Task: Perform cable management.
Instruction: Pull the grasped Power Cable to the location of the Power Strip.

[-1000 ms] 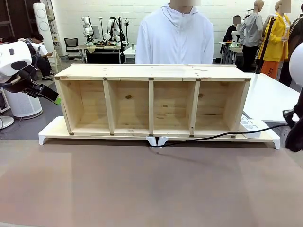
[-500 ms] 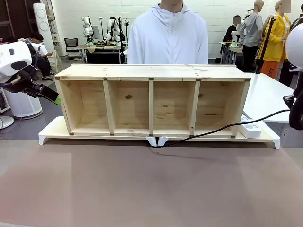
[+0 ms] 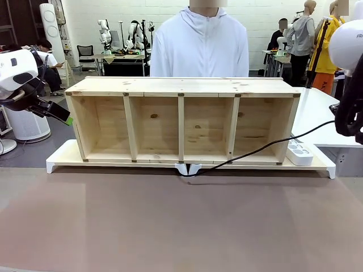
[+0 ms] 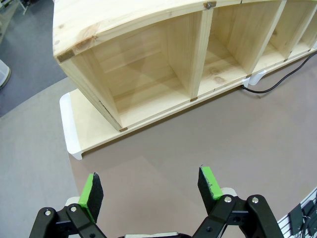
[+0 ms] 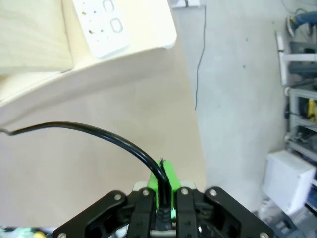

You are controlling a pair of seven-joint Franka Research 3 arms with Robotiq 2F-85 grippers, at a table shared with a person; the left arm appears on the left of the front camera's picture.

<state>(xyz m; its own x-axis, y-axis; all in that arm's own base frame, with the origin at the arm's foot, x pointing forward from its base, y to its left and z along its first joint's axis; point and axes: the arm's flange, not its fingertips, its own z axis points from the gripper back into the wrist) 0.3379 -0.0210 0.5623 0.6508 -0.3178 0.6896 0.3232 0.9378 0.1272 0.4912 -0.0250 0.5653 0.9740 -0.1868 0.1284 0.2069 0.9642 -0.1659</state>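
Your right gripper (image 5: 162, 179) clamps the cable (image 5: 99, 132), which runs from its fingers leftward to the white stand (image 3: 62, 158) middle (power strip (image 3: 299, 152) nearby); left gripper (image 4: 151, 184) gapes wide, far off

This is a robotics lab in an open, workshop-like hall. A white robot arm (image 3: 16, 67) with a black, green-padded left claw (image 4: 151, 186) hangs beside a broad brown tabletop (image 3: 181, 226) that carries a bare wooden shelf unit (image 3: 181, 86). Behind it are white walls (image 3: 261, 17), a grey floor (image 5: 237, 99), more work tables (image 3: 122, 56), an office chair (image 3: 85, 52) and a seated person (image 3: 48, 62). Metal shelving (image 5: 302, 74) stands just off the tabletop's edge.
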